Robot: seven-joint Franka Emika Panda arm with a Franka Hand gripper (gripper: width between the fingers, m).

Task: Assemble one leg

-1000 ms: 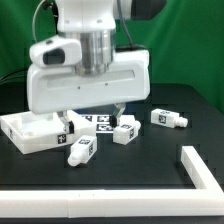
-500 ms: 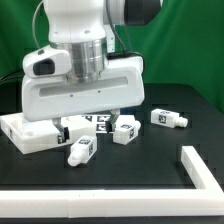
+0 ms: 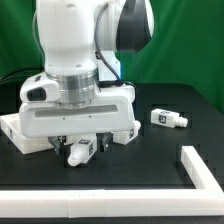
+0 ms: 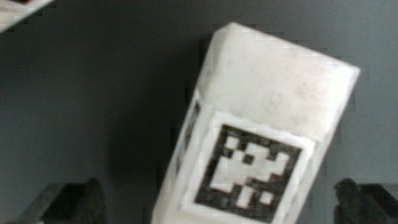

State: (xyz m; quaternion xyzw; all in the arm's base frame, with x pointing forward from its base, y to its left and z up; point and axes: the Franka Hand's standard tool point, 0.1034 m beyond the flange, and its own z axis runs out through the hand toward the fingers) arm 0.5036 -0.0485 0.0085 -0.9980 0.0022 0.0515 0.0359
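Observation:
A leg point(image 4: 263, 130), a stubby white peg with a black-and-white tag, fills the wrist view and lies on the black table between my two dark fingertips point(image 4: 71, 203). The jaws stand apart on either side of it, with gaps to the peg. In the exterior view my gripper point(image 3: 82, 146) is low over this leg point(image 3: 80, 153), open around it. Another leg point(image 3: 170, 117) lies apart at the exterior view's right. A third leg point(image 3: 127, 134) is partly hidden behind the hand.
The large white square panel point(image 3: 18, 132) lies at the exterior view's left, mostly behind the hand. A white L-shaped border point(image 3: 202, 168) runs along the front and right of the black table. The marker board is hidden by the hand.
The gripper has come down toward the table and now straddles the leg in front. Its body now covers the marker board and part of a leg behind it.

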